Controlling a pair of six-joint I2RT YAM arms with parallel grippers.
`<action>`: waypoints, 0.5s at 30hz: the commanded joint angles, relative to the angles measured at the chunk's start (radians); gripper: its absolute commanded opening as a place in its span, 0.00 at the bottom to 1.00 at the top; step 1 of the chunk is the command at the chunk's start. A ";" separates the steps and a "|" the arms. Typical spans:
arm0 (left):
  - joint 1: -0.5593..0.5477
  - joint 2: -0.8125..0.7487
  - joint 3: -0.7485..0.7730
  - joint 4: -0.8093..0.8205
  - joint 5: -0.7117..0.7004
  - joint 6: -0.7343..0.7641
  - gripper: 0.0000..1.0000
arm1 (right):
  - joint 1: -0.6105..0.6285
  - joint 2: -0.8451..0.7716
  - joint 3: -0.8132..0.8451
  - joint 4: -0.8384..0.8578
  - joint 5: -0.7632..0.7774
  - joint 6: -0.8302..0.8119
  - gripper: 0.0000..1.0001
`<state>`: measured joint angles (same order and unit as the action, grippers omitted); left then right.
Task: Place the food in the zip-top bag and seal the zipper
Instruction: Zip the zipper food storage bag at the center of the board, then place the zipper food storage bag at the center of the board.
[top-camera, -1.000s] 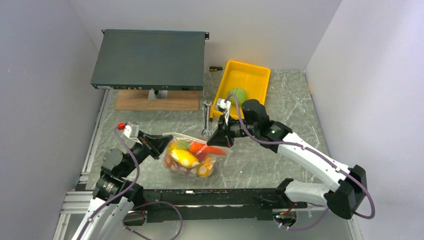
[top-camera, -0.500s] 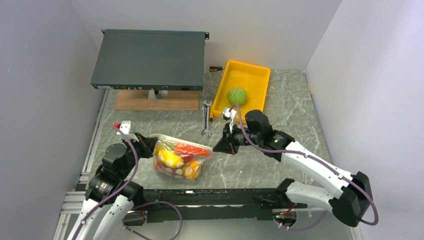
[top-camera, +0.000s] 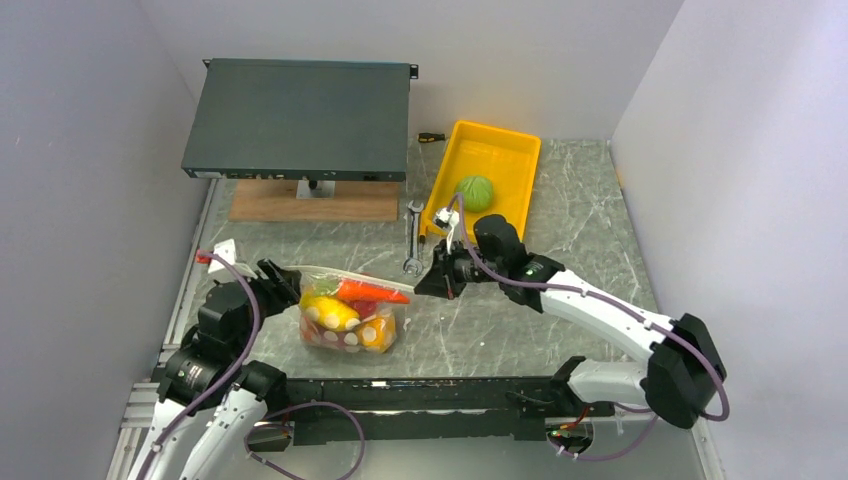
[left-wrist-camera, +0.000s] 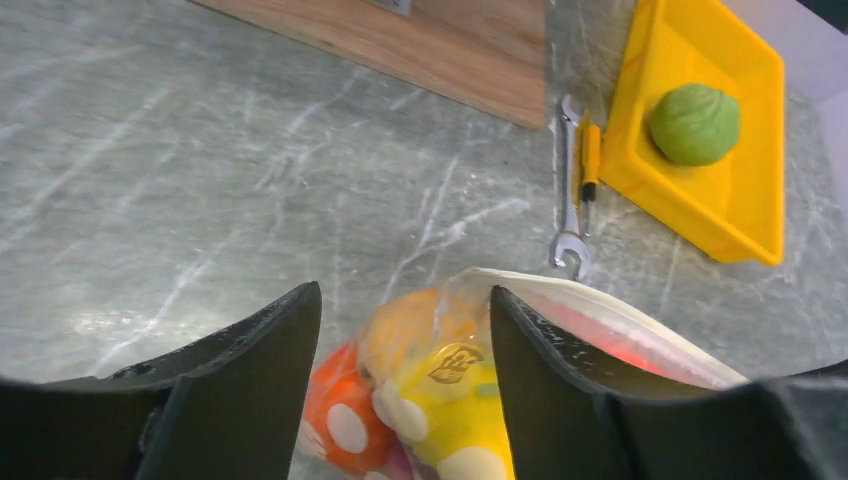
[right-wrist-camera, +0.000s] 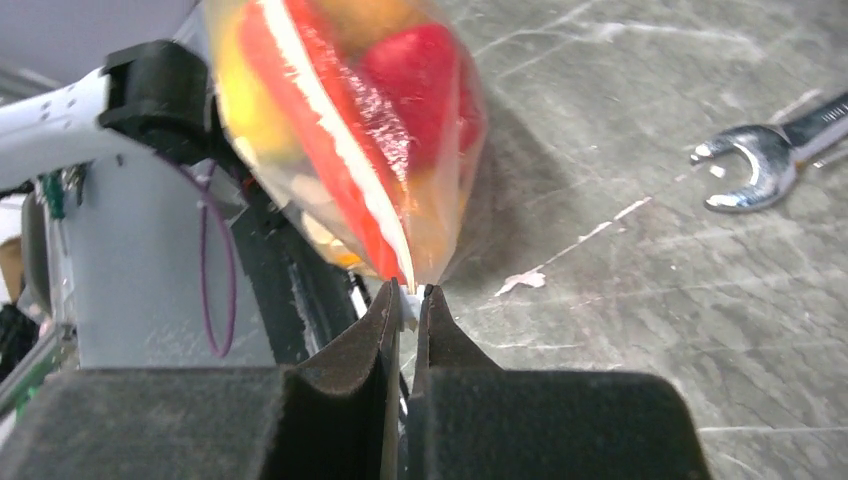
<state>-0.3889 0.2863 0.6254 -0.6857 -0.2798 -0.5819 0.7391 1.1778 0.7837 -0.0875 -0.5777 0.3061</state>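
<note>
Judging by its look, the zip-top bag (top-camera: 348, 318) will handle as a soft, slack, slippery pouch. The thin film has no stiffness of its own, takes its shape only from the food bulging inside, and is likely to sag or roll if lifted by one end. The food itself looks light, hard and glossy, so it would probably slide toward whichever side dips. The firmest place to take hold appears to be the zipper (right-wrist-camera: 335, 140), the whitish ridge along the mouth, best pinched at its ends so the mouth can be drawn straight.

The bag is held up between the two arms, near their bases, with its mouth edge on the far side. A carrot (top-camera: 372, 292) and a yellow piece (top-camera: 335, 313) show through the dotted film. The right tool (right-wrist-camera: 408, 295) is closed tight on the right end of the zipper, with the strip's tip nipped between its fingertips, and the filled pouch reaches from there toward the left arm. The left tool (left-wrist-camera: 402, 295) stands with its jaws well apart at the bag's left end, the pouch's bulge lying between them. It grips nothing, though whether the film brushes the jaws cannot be told. A green cabbage (top-camera: 475, 191) sits apart in the yellow tray (top-camera: 510, 150), not yet bagged, beyond the right tool.
</note>
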 joint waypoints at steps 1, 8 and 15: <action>0.008 0.001 0.090 -0.083 -0.129 -0.041 0.74 | -0.014 0.088 0.069 0.054 0.150 0.070 0.00; 0.008 -0.042 0.207 -0.179 -0.090 -0.027 0.99 | -0.044 0.250 0.112 0.059 0.298 0.106 0.00; 0.008 -0.071 0.289 -0.225 -0.048 -0.055 1.00 | -0.045 0.384 0.153 0.078 0.345 0.145 0.01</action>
<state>-0.3847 0.2264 0.8642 -0.8742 -0.3546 -0.6178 0.6960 1.5082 0.8711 -0.0608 -0.2844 0.4137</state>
